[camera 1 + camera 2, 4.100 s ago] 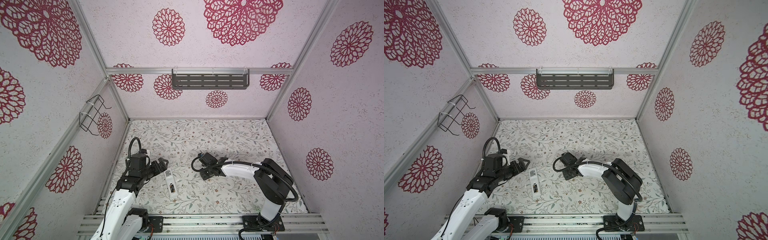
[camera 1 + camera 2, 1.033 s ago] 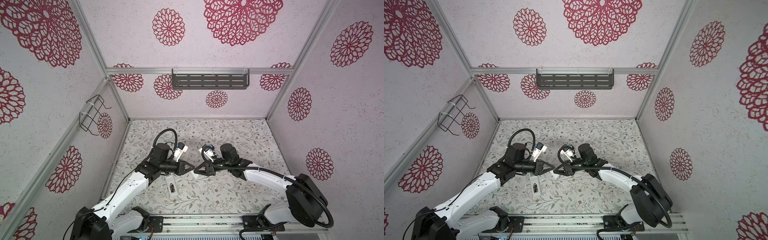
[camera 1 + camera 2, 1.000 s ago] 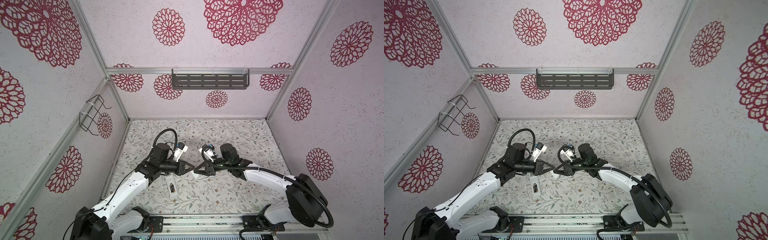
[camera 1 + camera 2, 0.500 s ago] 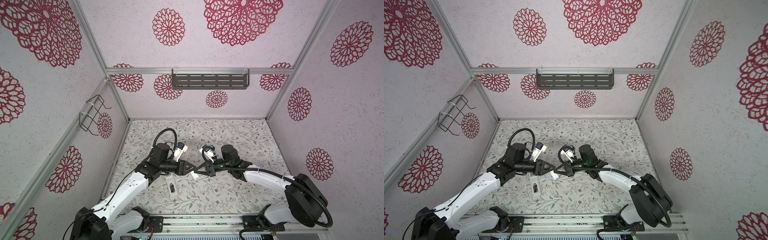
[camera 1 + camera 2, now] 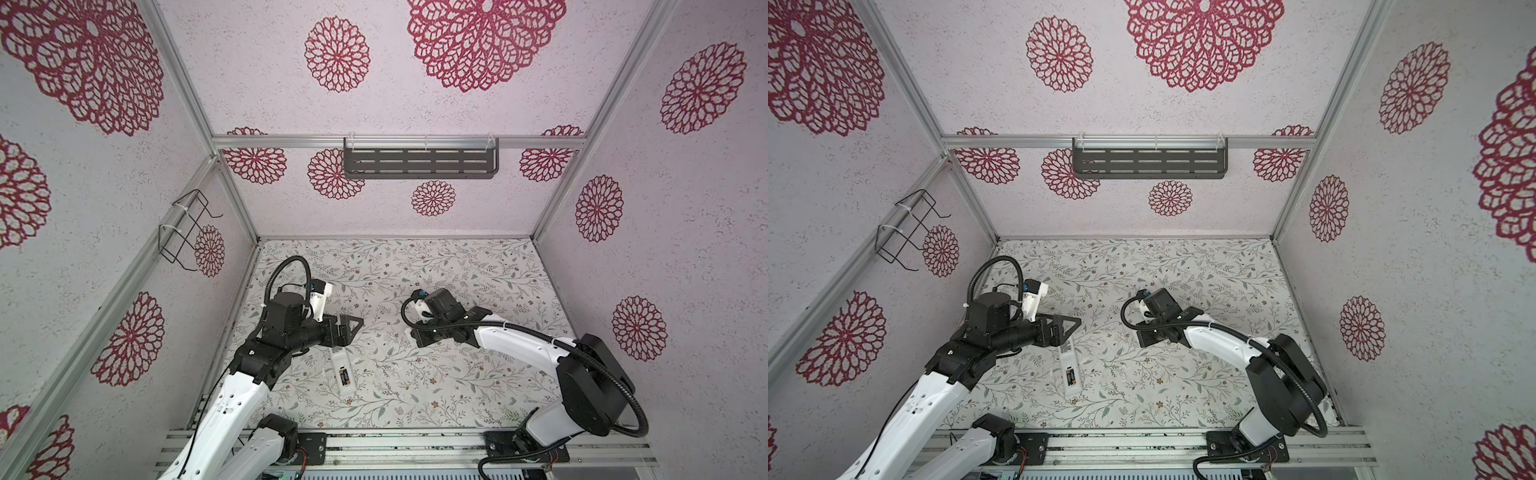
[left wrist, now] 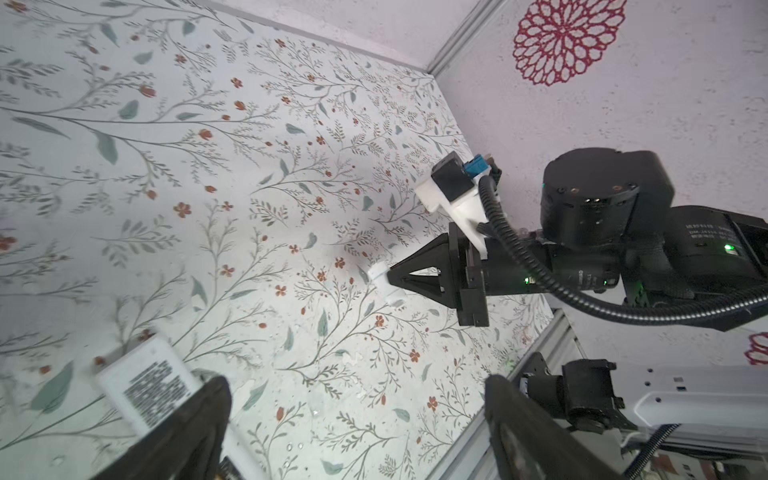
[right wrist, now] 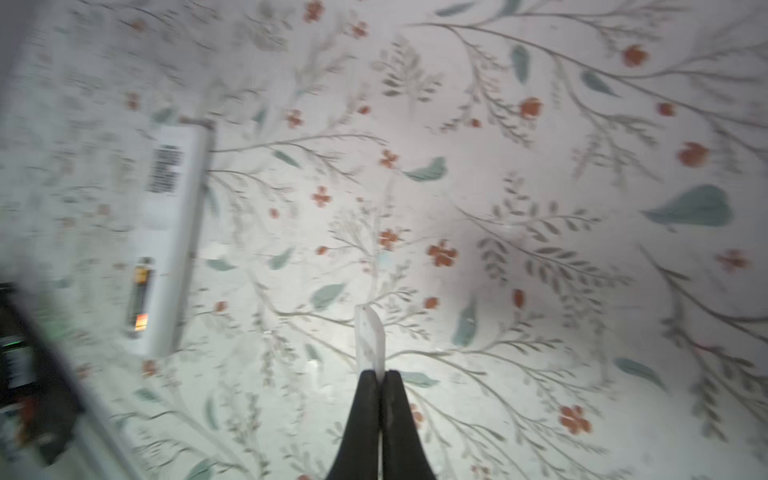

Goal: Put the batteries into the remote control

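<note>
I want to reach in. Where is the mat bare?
Bare: mat along the back wall, and the front between remote control and right arm base. Crowded: around the remote control, by the left claw; the right claw, pinching a white piece, hangs mid-mat.

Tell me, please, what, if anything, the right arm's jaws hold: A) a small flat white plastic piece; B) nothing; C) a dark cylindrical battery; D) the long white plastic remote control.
A: the right jaws are shut on a small flat white plastic piece; the long white plastic remote control lies apart.

Remote control (image 6: 124,376) label (image 6: 153,390) blurred; nothing legible.
</note>
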You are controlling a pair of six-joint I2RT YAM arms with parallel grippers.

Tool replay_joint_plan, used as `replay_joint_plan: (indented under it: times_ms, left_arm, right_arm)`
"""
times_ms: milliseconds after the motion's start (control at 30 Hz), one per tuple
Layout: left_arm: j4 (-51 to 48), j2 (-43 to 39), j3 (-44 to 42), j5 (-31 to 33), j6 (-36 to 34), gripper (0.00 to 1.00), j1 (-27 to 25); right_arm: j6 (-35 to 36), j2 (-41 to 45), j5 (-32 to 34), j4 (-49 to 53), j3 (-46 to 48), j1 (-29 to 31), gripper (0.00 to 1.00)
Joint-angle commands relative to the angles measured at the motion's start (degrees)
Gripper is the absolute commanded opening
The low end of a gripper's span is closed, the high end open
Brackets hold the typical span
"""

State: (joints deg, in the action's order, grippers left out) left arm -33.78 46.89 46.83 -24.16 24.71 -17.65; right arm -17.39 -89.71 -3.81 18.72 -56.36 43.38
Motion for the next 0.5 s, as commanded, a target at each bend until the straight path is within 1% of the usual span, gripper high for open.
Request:
replay_joint_plan:
  times_ms: [0, 100, 200, 300, 367, 467]
  left_arm:
    - [-5.1, -2.9, 1.2, 4.0, -3.0, 0.98, 1.1]
    - [-5.1, -4.1, 1.0, 4.1, -3.2, 0.97, 1.4]
    - [-4.2, -3.9, 0.5, 3.3, -2.7, 0.97, 1.4]
    - [-3.7, -3.5, 0.4, 2.7, -2.6, 0.97, 1.4]
    - [-3.7, -3.3, 0.4, 2.7, -2.6, 0.98, 1.4]
    - [-3.4, -3.3, 0.4, 2.6, -2.6, 0.97, 1.5]
  right_arm:
    - [2.5, -1.8, 19.0, 8.3, -2.0, 1.7, 0.0]
    - [1.4, -4.3, 27.0, 9.2, -2.5, 3.7, 0.0]
    - [0.3, -6.5, 31.5, 10.1, -3.2, 5.5, 0.0]
    - [-0.7, -8.8, 35.1, 11.5, -4.3, 7.8, 0.01]
    - [-1.1, -10.4, 35.6, 12.1, -5.2, 9.1, 0.02]
    - [-2.3, -13.1, 37.8, 14.0, -7.4, 11.5, 0.06]
